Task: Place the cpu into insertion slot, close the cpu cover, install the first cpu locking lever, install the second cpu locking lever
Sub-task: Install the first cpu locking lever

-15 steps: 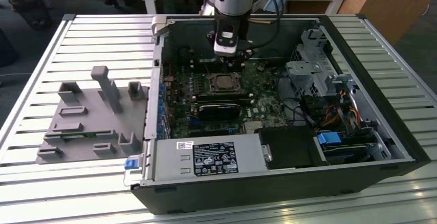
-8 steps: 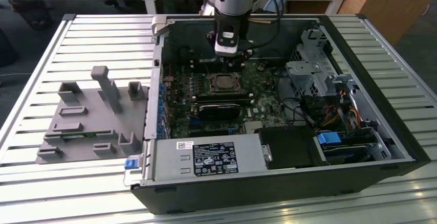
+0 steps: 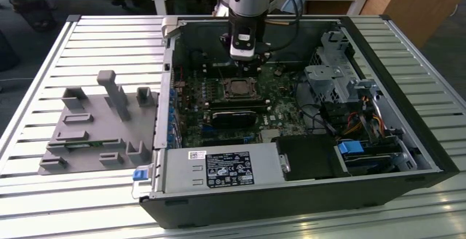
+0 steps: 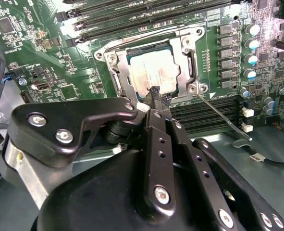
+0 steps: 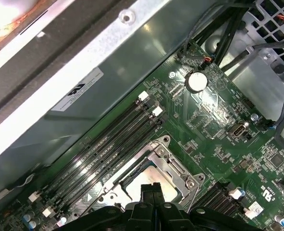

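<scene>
The cpu (image 4: 149,72), a dull silver square, lies in the socket on the green motherboard (image 4: 50,62), inside the open case (image 3: 378,48). The silvery cpu cover (image 4: 118,74) lies flat around it, and the chip shows through its window. A thin metal locking lever (image 4: 223,118) sticks out slantwise from the socket's corner over the board. My gripper (image 4: 157,100) is shut with nothing between its fingers, and its tips are at the socket's back edge. The exterior view shows the gripper (image 3: 244,59) hanging just behind the cpu (image 3: 239,88). In the first wrist view the gripper (image 5: 150,188) is over the cover (image 5: 169,161).
Black memory slots (image 4: 146,14) run along both sides of the socket. In the exterior view, the power supply (image 3: 218,169) fills the case's front and a drive cage with cables (image 3: 339,83) stands at the right. A grey fixture plate (image 3: 95,124) lies on the slatted table at the left.
</scene>
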`<control>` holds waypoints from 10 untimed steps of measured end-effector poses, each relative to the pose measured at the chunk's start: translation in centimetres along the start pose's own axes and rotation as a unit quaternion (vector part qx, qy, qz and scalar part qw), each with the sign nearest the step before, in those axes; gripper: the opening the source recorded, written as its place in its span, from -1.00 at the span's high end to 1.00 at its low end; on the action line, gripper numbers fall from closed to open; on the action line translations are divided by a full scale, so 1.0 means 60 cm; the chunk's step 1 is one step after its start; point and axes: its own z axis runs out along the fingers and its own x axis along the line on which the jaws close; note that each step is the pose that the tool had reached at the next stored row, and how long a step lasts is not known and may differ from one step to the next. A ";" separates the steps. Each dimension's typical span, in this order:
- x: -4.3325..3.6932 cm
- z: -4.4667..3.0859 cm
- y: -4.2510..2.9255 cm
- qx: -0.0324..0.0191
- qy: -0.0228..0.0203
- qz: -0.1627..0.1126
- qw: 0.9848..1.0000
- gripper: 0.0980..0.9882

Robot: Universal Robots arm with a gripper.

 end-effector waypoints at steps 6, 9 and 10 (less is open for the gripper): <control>0.000 0.000 0.000 0.000 0.000 -0.008 1.000 0.95; 0.000 0.000 0.000 0.000 0.000 -0.013 1.000 0.95; 0.000 0.000 0.000 0.000 0.000 -0.014 1.000 0.95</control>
